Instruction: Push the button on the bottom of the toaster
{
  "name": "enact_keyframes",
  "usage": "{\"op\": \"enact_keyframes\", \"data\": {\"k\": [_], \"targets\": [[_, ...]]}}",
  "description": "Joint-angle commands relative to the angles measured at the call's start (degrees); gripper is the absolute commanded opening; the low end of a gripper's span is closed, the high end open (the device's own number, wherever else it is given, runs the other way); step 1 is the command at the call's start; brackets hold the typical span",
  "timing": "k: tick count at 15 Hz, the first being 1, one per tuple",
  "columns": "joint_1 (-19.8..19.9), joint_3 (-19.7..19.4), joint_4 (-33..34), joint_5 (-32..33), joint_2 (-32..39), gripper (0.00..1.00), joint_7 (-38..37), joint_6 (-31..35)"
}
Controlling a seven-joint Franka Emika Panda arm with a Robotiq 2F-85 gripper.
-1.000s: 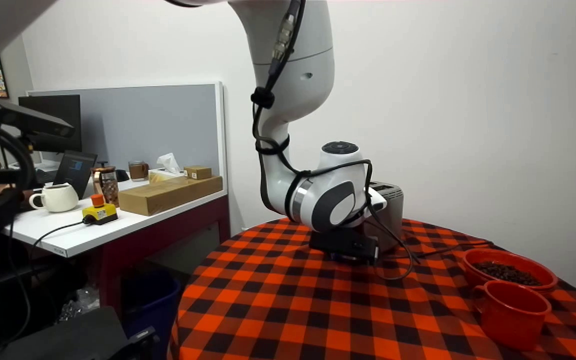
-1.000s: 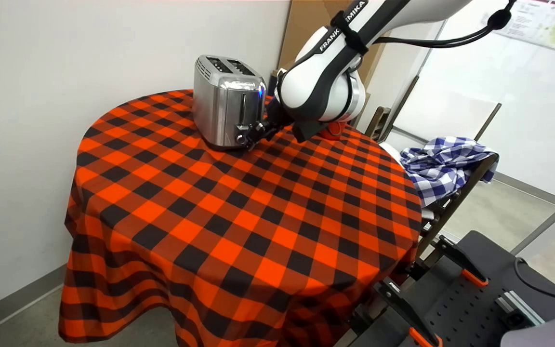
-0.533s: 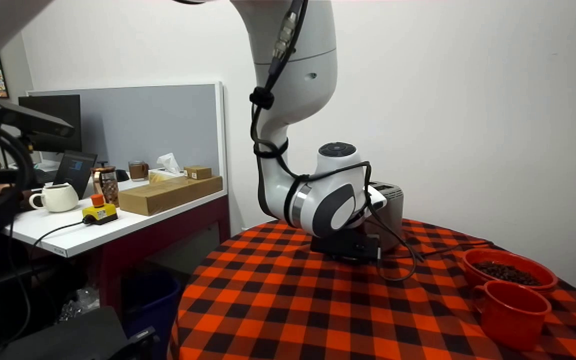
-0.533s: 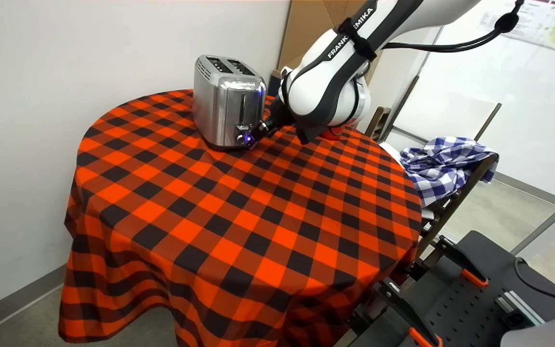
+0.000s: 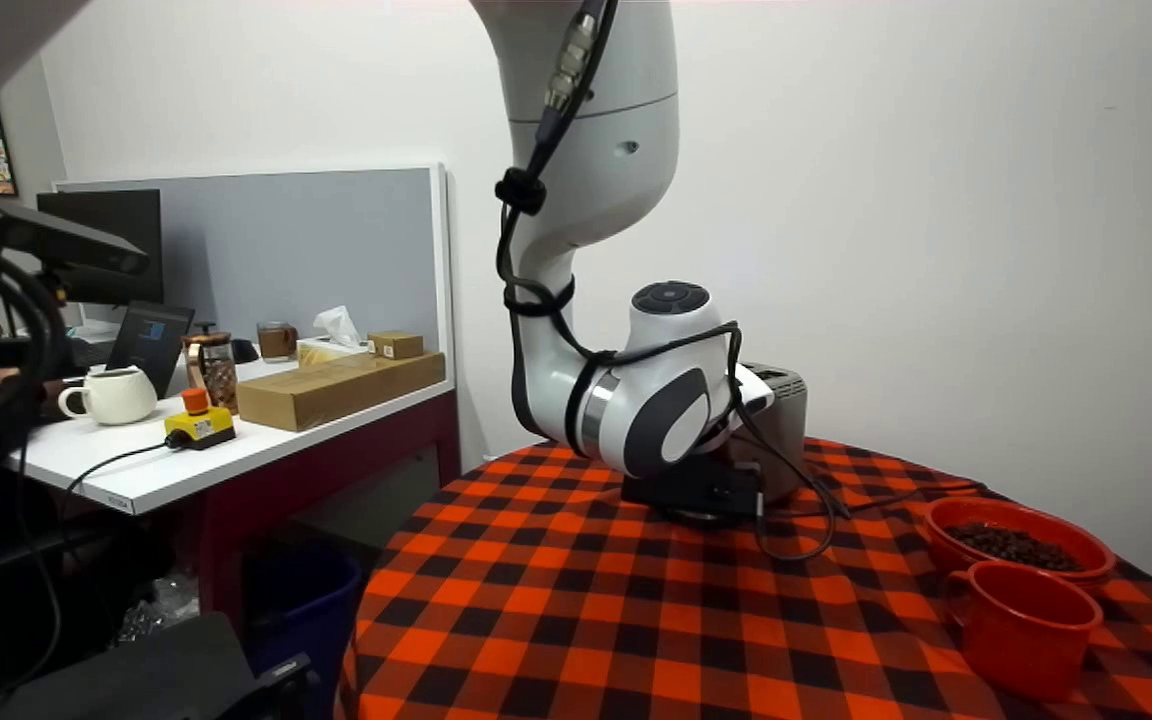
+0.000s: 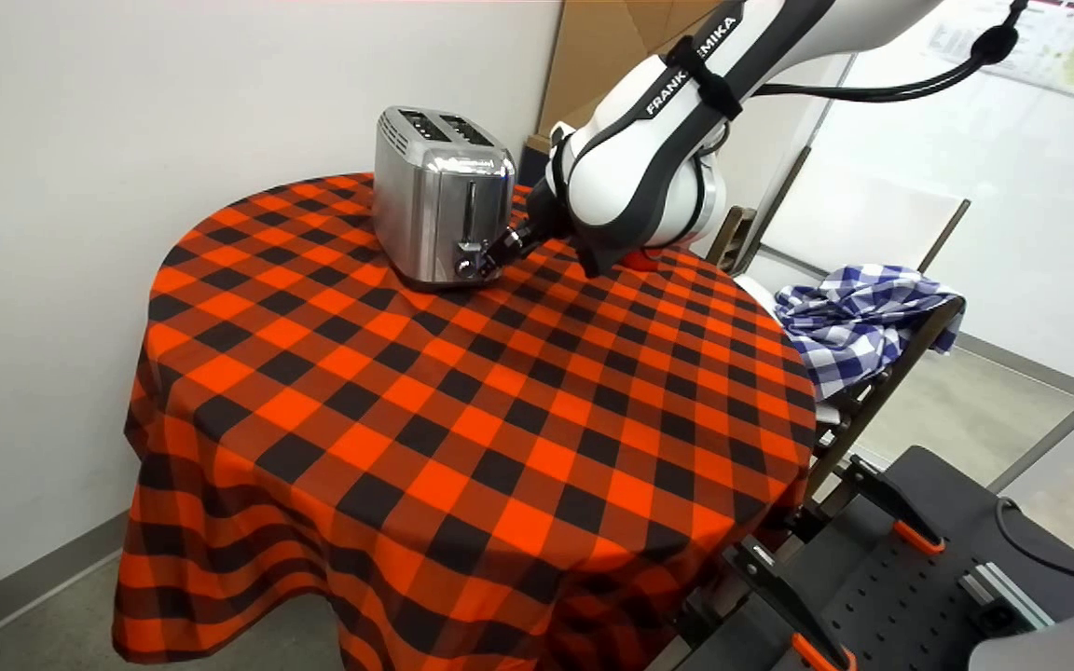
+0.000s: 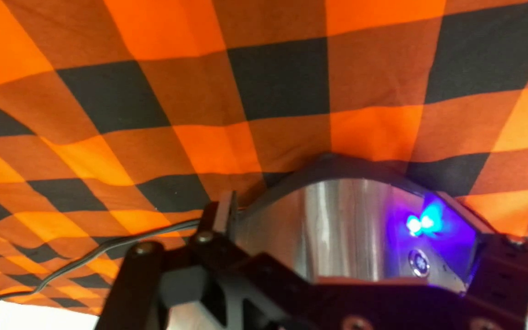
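Round table, red-and-black checked tablecloth; power cord atop. In an exterior view: toaster far, red bowl right, red mug nearer.

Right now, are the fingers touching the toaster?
Cannot tell. In an exterior view the fingers overlap the toaster low down, but no view plainly shows contact or a gap.

We see blue glare lower right in the part-blurred wrist view, on the boxy silver metal toaster.

"FRANK" and "MIKA" on the arm, a snowflake-like sign on a toaster button.
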State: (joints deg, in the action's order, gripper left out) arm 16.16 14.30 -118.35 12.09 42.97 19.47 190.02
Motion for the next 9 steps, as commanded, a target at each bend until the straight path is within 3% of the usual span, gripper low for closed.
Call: {"op": "enact_keyframes", "data": {"k": [1, 5, 9], "targets": [[0.79, 0.11, -2.05, 2.17, -2.16, 1.00, -2.35, 2.39], [-0.82, -1.75, -2.20, 1.48, -3.36, 1.00, -3.14, 1.23], [-4.44, -5.65, -1.38, 0.10, -4.54, 1.00, -4.47, -4.01]]}}
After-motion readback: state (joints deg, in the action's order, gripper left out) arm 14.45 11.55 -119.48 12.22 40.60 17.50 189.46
